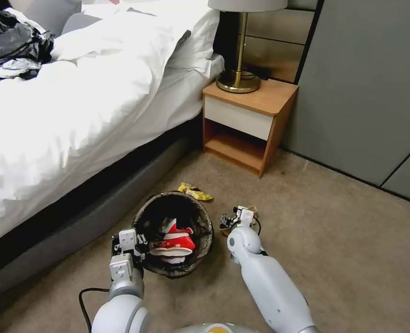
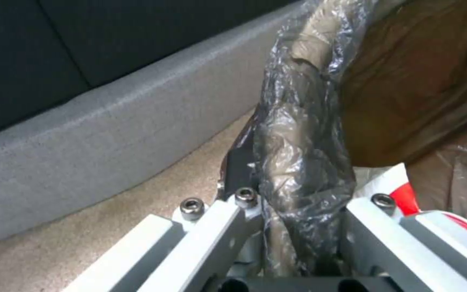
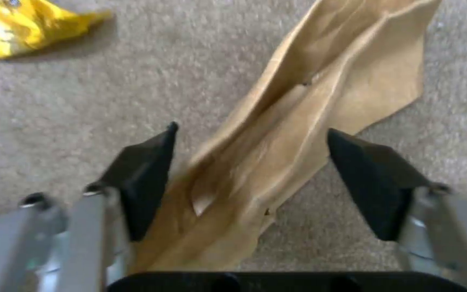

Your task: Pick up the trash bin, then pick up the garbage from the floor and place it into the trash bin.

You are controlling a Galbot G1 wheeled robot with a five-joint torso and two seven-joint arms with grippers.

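The trash bin (image 1: 203, 217), lined with a dark bag, stands beside the bed with crushed red-and-white cups (image 1: 175, 241) inside. My left gripper (image 1: 139, 244) is shut on its near-left rim; the left wrist view shows the bag-covered rim (image 2: 298, 134) pinched in my left gripper (image 2: 298, 227), and a cup (image 2: 403, 194) just behind. To the bin's right my right gripper (image 1: 230, 221) is low over the carpet. It is open (image 3: 252, 129), its black pads (image 3: 147, 174) on either side of a tan paper piece (image 3: 352, 61). A yellow snack wrapper (image 1: 195, 191) (image 3: 22, 24) lies beyond the bin.
The bed (image 1: 75, 115) with its grey base runs along the left. A wooden nightstand (image 1: 246, 125) carrying a brass lamp (image 1: 239, 69) stands at the back, next to grey wall panels (image 1: 367, 83). Open carpet (image 1: 353, 259) lies to the right.
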